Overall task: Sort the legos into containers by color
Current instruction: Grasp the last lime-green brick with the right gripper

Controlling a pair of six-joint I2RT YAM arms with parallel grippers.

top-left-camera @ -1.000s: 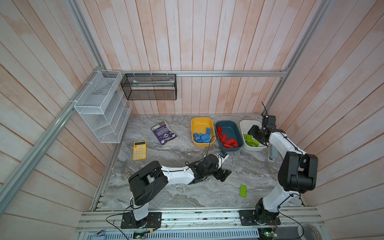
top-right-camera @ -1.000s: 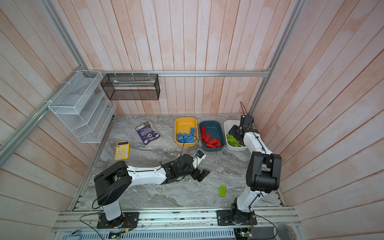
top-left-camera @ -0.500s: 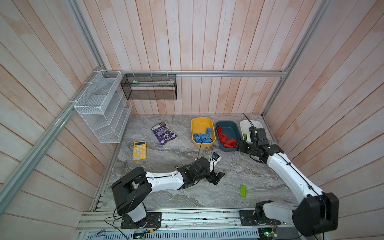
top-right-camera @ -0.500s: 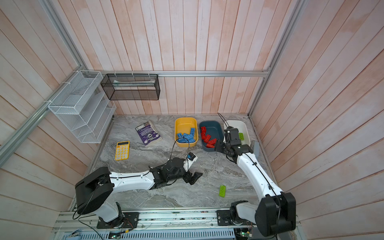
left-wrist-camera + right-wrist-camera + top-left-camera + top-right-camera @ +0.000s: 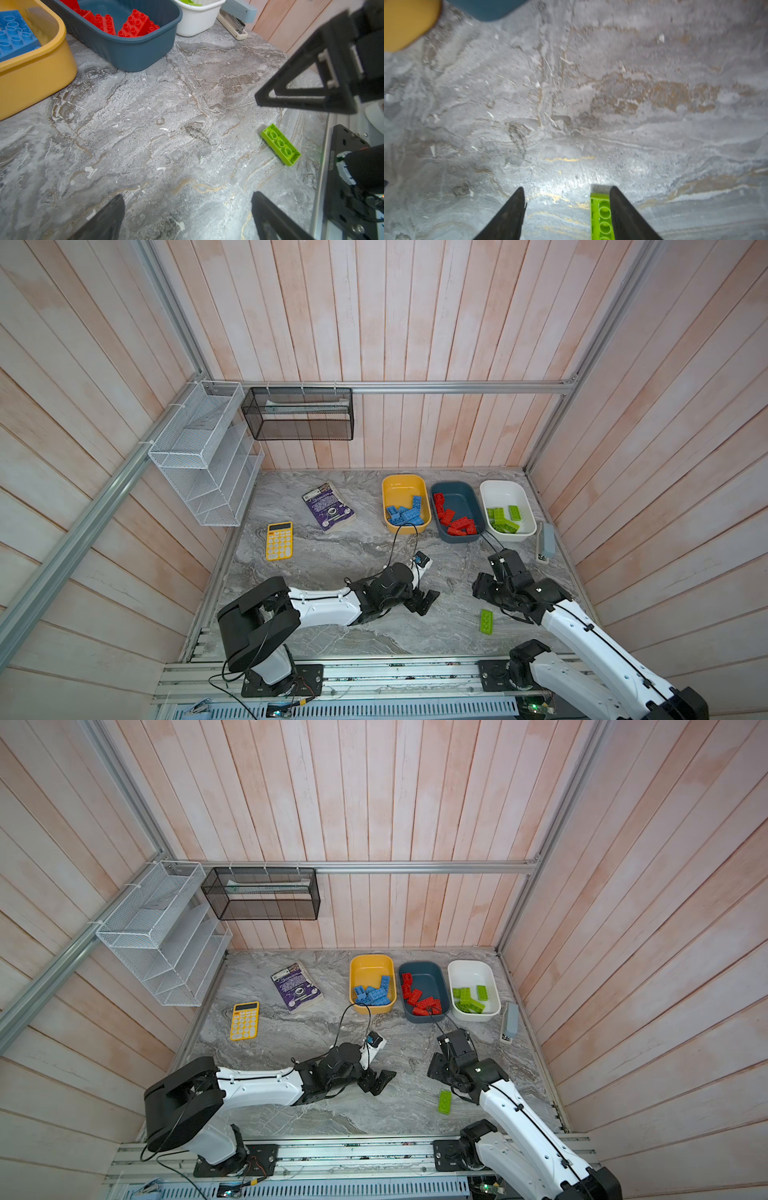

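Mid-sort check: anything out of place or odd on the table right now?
One lime green lego lies loose on the table, hollow underside up, outside the white tub holding the other green legos. The right gripper is at its end, jaws open.

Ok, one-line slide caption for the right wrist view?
Right gripper open over marble tabletop, lime green lego just inside one finger.

The tabletop (image 5: 332, 564) is grey marble veined with brown and gold. Blue legos (image 5: 405, 512) sit in the yellow tub (image 5: 401, 488), red legos (image 5: 455, 523) in the teal tub (image 5: 457, 494), and lime legos (image 5: 505, 519) in the white tub (image 5: 500, 492). A lone lime lego (image 5: 486, 621) lies at the lower right. The calculator (image 5: 279, 540) is yellow, the book (image 5: 328, 507) purple, the rack (image 5: 199, 464) white, the basket (image 5: 297, 414) black. The walls (image 5: 415, 323) are pale pink planks.
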